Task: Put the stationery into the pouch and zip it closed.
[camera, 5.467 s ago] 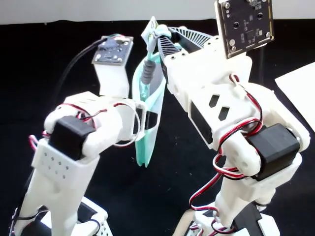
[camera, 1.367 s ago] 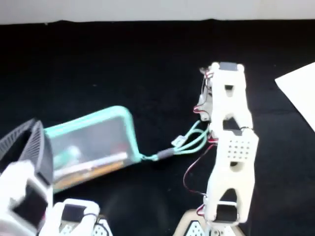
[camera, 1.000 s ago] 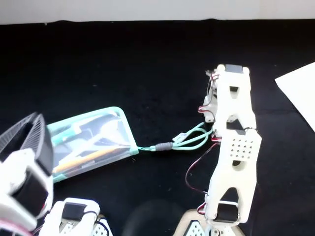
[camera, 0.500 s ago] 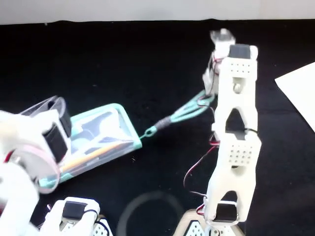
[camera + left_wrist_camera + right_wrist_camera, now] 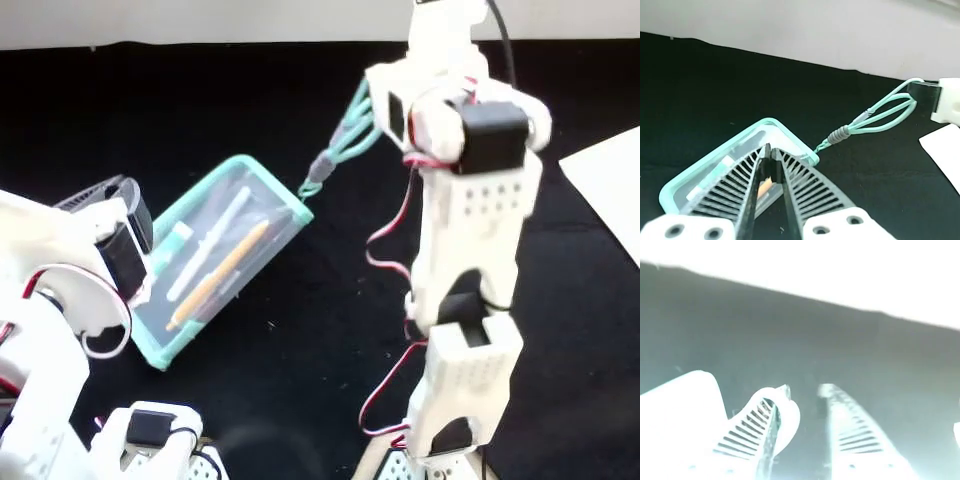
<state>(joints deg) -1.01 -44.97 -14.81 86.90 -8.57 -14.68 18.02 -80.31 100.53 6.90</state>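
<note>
The teal pouch (image 5: 222, 262) with a clear window lies at an angle on the black table, left of centre. Through the window I see an orange pencil (image 5: 218, 272) and a white pen (image 5: 205, 255). A teal cord loop (image 5: 345, 130) runs taut from the pouch's far corner up to my right gripper (image 5: 372, 95), which is open at the loop's end. In the left wrist view the loop (image 5: 885, 112) meets that gripper (image 5: 927, 92). My left gripper (image 5: 125, 205) sits at the pouch's left edge; its own view shows it (image 5: 771, 150) shut, over the pouch (image 5: 710, 172).
A white sheet of paper (image 5: 610, 190) lies at the table's right edge. The raised right arm (image 5: 470, 250) stands tall at centre right. The black cloth reaches to a pale wall (image 5: 840, 30) at the back.
The right arm rose and swung toward the far side, lifting the cord loop. The pouch turned, its corner following the cord. The left arm stayed by the pouch's left end.
</note>
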